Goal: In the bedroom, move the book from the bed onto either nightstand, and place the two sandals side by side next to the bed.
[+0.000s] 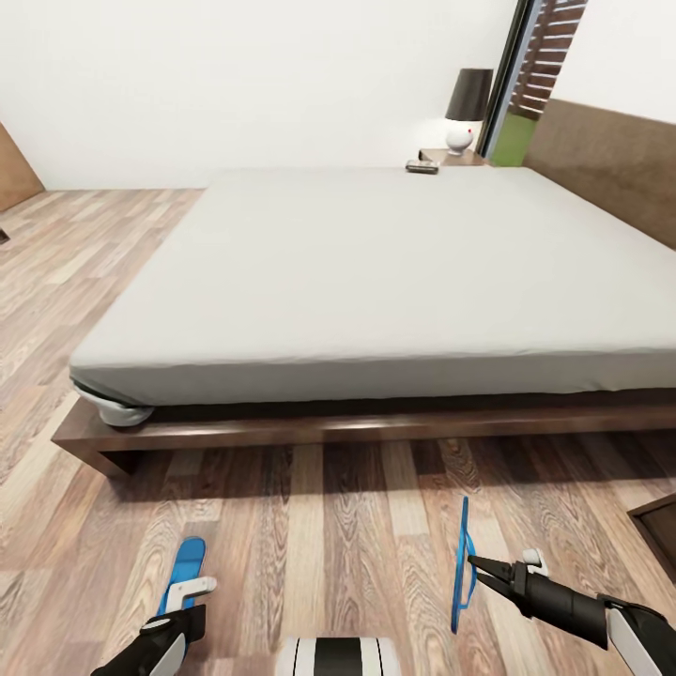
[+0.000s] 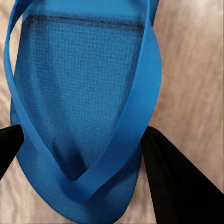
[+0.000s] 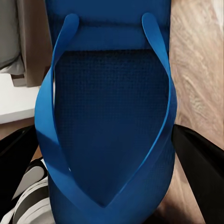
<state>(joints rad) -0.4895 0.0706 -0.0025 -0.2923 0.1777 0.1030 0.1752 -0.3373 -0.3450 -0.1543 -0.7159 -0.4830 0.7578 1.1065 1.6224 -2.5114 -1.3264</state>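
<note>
The bed [image 1: 376,272] spans the middle of the head view. The book [image 1: 422,166] lies at its far edge, beside the nightstand [image 1: 460,157]. One blue sandal [image 1: 185,563] lies flat and low over the floor, a short way out from the bed's near side. My left gripper [image 1: 191,599] is over its near end, fingers pressed on both edges [image 2: 83,135]. The other sandal [image 1: 461,540] [image 3: 109,116] stands on edge above the floor, with my right gripper [image 1: 472,563] shut across its width [image 3: 105,135].
A dark-shaded lamp [image 1: 467,108] stands on the nightstand. The corner of a dark wooden piece [image 1: 659,526] juts in on the floor at the right. The bed's wooden frame [image 1: 282,432] sticks out past the mattress. Open plank floor [image 1: 319,526] lies between the two sandals.
</note>
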